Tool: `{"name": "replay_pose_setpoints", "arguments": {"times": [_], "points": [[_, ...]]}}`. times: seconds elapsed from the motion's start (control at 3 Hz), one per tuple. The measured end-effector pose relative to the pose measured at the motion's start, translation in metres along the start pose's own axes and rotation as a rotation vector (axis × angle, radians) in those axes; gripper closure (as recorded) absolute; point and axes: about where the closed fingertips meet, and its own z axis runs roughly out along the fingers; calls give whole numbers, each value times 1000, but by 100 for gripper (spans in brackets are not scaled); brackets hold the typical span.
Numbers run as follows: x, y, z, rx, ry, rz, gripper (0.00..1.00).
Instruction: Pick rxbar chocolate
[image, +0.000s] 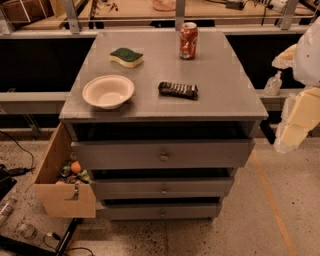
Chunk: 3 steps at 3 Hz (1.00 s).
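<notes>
The rxbar chocolate (178, 90) is a slim dark bar with pale lettering. It lies flat on the grey cabinet top (220, 95), right of centre and near the front edge. My gripper (296, 124) shows as pale cream parts at the right edge of the view. It hangs beyond the cabinet's right side, higher than the top, well apart from the bar. Nothing shows in it.
A red soda can (188, 40) stands at the back. A green-and-yellow sponge (126, 57) lies back left, a white bowl (108, 91) front left. Three drawers sit below the top. A cardboard box (60, 175) of items hangs at the cabinet's left. A clear bottle (273, 84) stands right.
</notes>
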Motion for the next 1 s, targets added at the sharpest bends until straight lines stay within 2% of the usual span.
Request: {"name": "replay_pose_setpoints", "arguments": {"times": [0.33,0.67,1.0], "points": [[0,0,0,0,0,0,0],[-13,-21,12,14,-143,65,0],[-37,-58,29,41,-351,68,0]]}}
